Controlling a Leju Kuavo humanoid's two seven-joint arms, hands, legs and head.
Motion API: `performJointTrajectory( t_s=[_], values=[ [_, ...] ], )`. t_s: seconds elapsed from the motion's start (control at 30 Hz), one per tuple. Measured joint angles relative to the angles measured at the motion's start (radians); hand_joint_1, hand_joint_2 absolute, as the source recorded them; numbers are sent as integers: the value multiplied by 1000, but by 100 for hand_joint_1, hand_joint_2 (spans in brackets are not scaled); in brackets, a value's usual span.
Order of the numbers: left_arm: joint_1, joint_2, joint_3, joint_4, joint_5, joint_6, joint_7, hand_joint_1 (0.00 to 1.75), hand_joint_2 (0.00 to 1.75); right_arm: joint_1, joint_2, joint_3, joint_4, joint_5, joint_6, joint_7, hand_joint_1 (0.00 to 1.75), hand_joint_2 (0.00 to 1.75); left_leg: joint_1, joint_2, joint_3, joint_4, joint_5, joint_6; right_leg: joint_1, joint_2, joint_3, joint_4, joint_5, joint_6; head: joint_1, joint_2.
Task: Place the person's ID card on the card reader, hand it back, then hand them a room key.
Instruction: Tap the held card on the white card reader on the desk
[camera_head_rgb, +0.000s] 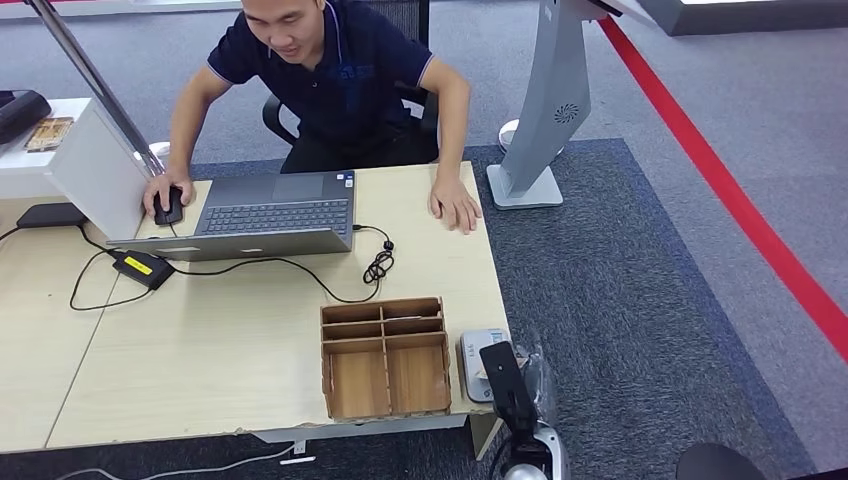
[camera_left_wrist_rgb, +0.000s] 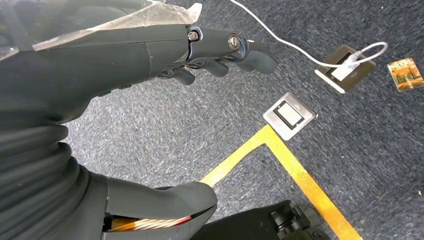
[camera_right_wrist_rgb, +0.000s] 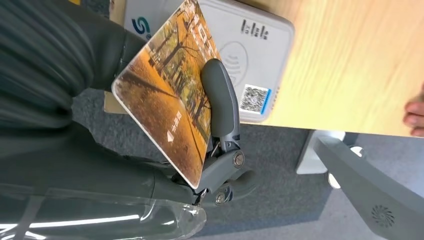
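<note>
1. The ID card (camera_right_wrist_rgb: 167, 97) is a flat, glossy rectangle with rounded corners, printed with an orange-gold scene of autumn trees and small white characters near one end.
2. The right robot hand (camera_right_wrist_rgb: 220, 150) holds it: a curled grey finger presses across the card's face, with the thumb behind it.
3. The card sits tilted just above the card reader (camera_right_wrist_rgb: 245, 55), whether it touches cannot be told. The reader is a smooth white plastic box with rounded edges, a wave symbol, dark lettering and a small square code sticker edged in blue.
4. In the head view the reader (camera_head_rgb: 478, 352) lies at the front right corner of the surface (camera_head_rgb: 230, 330), pale wood-grained board, just beside a brown wooden organiser (camera_head_rgb: 385, 357) split into rectangular compartments.
5. The right robot hand (camera_head_rgb: 510, 385) hangs dark over that corner.
6. The left robot hand (camera_left_wrist_rgb: 210, 55) is empty, its fingers loosely apart, above grey-blue carpet (camera_left_wrist_rgb: 165, 130) with a yellow tape line.
7. A person (camera_head_rgb: 330, 80) in a dark polo shirt sits behind an open grey laptop (camera_head_rgb: 265, 212), one hand on a black mouse (camera_head_rgb: 168, 207), the other flat on the wood.
</note>
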Motion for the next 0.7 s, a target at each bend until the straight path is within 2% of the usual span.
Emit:
performJointTrajectory(
  t_s=[0.23, 0.7],
  values=[
    [-1, -1, 0, 0, -8, 0, 2, 0, 175, -19, 2, 24, 37, -1, 0, 37, 175, 175, 0, 0, 0, 0, 0, 0, 0, 0, 0, 0, 0, 0, 0, 0],
    [-2, -3, 0, 0, -12, 0, 2, 0, 175, -34, 2, 43, 64, 26, 0, 44, 175, 175, 0, 0, 1, 0, 0, 0, 0, 0, 1, 0, 0, 0, 0, 0]
  ],
)
